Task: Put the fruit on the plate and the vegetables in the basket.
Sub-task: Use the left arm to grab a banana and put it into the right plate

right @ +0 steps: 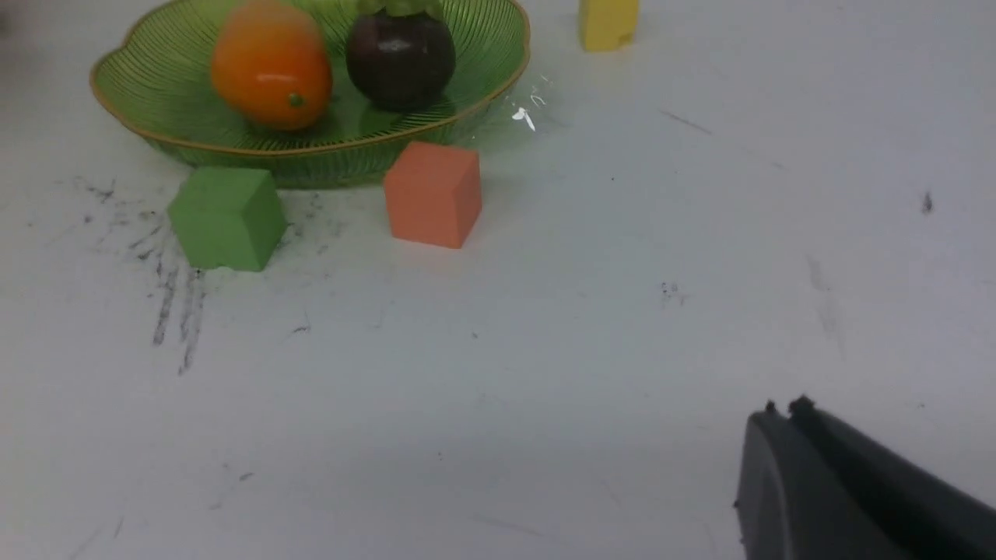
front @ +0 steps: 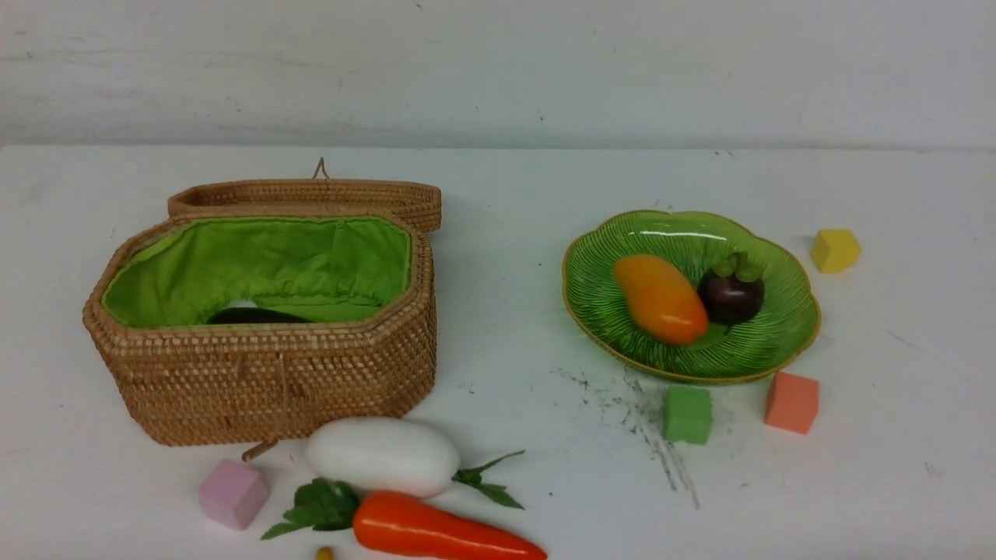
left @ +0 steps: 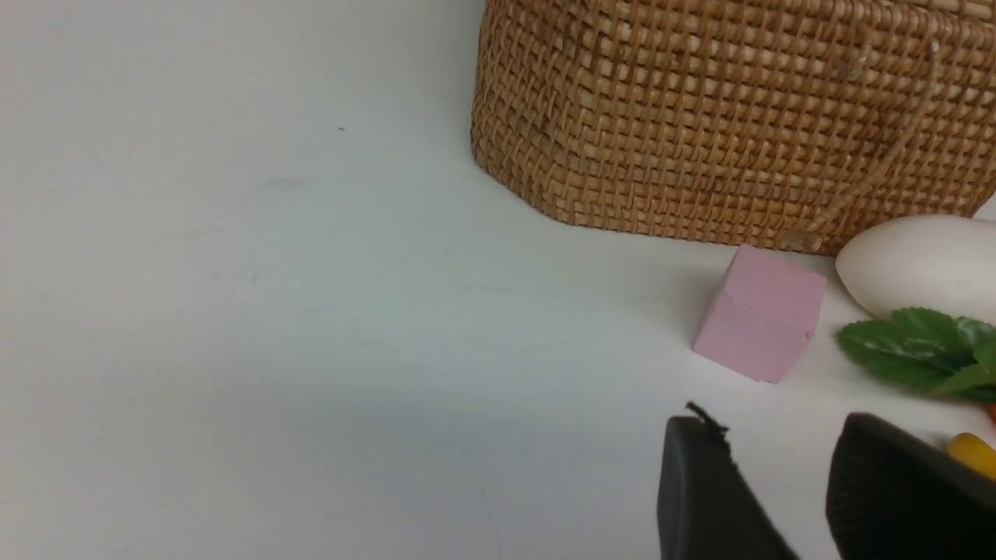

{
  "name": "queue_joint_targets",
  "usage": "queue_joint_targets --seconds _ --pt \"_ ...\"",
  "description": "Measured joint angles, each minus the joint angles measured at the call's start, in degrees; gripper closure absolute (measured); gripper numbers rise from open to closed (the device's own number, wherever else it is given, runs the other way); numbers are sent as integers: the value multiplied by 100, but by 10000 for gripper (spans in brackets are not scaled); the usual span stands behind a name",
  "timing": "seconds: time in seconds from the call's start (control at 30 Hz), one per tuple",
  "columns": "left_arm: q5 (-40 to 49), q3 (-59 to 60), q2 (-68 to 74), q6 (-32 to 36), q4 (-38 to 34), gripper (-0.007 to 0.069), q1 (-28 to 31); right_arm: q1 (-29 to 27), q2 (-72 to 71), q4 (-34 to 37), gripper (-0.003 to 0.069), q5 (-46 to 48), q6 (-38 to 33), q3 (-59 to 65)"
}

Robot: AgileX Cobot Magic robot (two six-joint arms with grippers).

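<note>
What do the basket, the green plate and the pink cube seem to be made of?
Basket: woven rattan or similar cane, matte tan; the weave shows clearly.
Plate: probably glazed ceramic or glass, glossy; bright highlights, fine ribs, golden rim.
Pink cube: likely foam, matte; dull surface, slightly soft edges.

- A tan woven basket [left: 731,117] stands on a white table [left: 233,311].
- A pink cube [left: 759,315] sits near it, just beside a white oval vegetable [left: 922,264] and green leaves [left: 918,350].
- The left gripper [left: 778,435] has two black fingers standing apart, bare table between them.
- A yellow tip [left: 973,453] shows beside one finger.
</note>
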Motion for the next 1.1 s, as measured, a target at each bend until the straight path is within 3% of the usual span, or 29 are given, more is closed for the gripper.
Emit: queue_joint_targets --seconds 1.1 --pt "0 0 0 0 0 386 0 0 0 0 623 0 0 0"
